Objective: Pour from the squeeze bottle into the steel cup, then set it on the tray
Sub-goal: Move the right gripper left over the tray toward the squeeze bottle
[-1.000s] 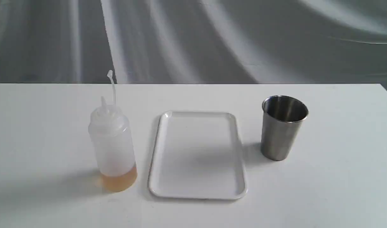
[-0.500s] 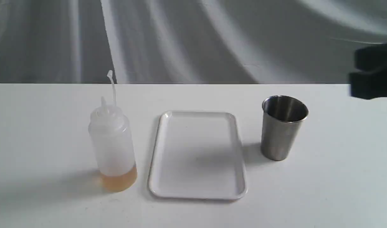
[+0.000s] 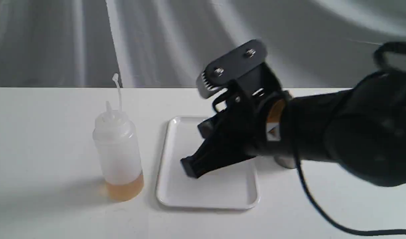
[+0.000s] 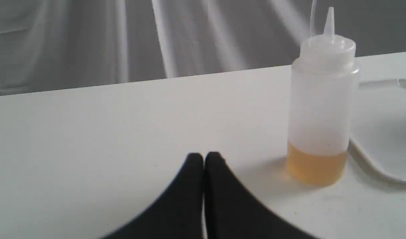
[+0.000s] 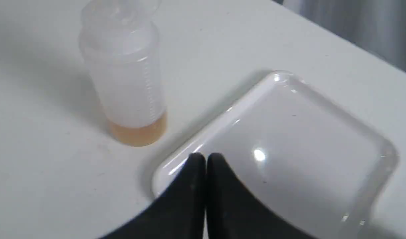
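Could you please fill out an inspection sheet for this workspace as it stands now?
Surface: white table, a few faint specks.
Job's things: squeeze bottle upright beside the tray, amber liquid at its bottom; steel cup mostly hidden behind the right arm.
Clutter: nothing seen.
Grippers: left gripper jaws shut, apart from the bottle; right gripper jaws shut, over the tray, holding nothing.
Cables: black cable trails from the right arm over the table.
Surroundings: grey draped backdrop.

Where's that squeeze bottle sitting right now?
In the exterior view, the bottle stands upright on the left side of the table, just left of the tray and not touching it.
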